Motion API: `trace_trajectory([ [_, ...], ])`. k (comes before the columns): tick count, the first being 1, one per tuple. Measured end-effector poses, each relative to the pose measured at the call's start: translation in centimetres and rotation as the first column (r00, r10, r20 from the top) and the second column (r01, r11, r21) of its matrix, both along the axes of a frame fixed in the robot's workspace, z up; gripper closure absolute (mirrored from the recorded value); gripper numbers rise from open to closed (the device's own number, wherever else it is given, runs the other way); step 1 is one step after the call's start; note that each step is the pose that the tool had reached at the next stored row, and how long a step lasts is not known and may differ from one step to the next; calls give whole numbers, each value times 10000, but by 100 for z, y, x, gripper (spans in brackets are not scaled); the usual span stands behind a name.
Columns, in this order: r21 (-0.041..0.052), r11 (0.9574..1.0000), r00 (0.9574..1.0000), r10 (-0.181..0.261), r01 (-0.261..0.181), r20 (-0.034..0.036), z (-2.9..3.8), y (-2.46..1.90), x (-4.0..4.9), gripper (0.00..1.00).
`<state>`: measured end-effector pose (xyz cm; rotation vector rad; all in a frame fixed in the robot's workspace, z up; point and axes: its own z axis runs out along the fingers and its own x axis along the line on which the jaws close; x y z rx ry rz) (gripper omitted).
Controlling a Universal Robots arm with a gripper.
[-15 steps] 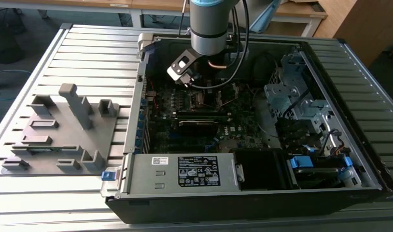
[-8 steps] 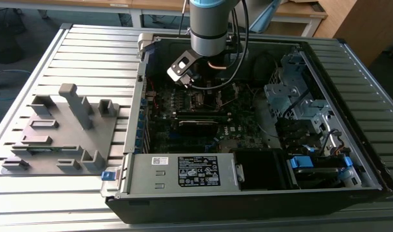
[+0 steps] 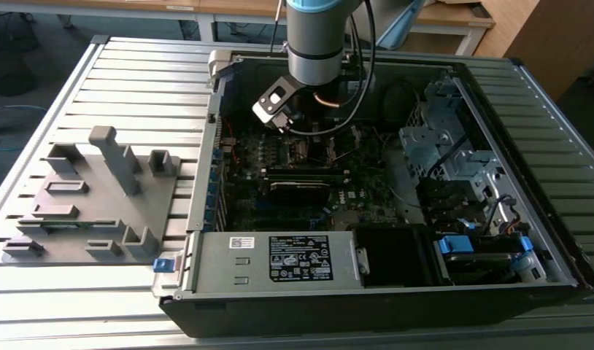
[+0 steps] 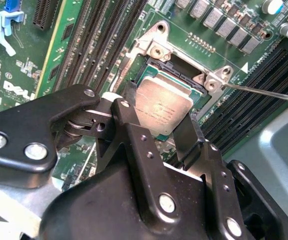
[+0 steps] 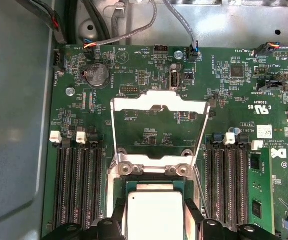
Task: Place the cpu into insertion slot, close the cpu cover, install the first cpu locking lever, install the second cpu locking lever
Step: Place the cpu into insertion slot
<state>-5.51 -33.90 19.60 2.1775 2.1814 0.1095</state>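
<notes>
While the black gripper (image 4: 159, 114) clasps the cpu (image 4: 165, 99) by two opposite edges, this flat square chip with its dull, smooth silver top lies over the black slot (image 4: 180, 67); whether it is seated is unclear. Beyond it the thin silver cover (image 5: 156, 99) stands open, green board (image 5: 234, 100) showing through its square window.

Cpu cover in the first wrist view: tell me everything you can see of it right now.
The cpu cover is a thin, silver, metal-looking square frame with a large window through which green board shows. It is swung open, back from the insertion slot, and joined to it along its hinge edge. This leaves the cpu uncovered. Nothing else visibly touches it.
</notes>
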Motion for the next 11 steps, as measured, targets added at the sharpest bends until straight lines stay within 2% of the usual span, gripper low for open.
trace_trajectory([
  [11,-2,10000,10000,-1,1,-2,-24,0,-1,46],
])
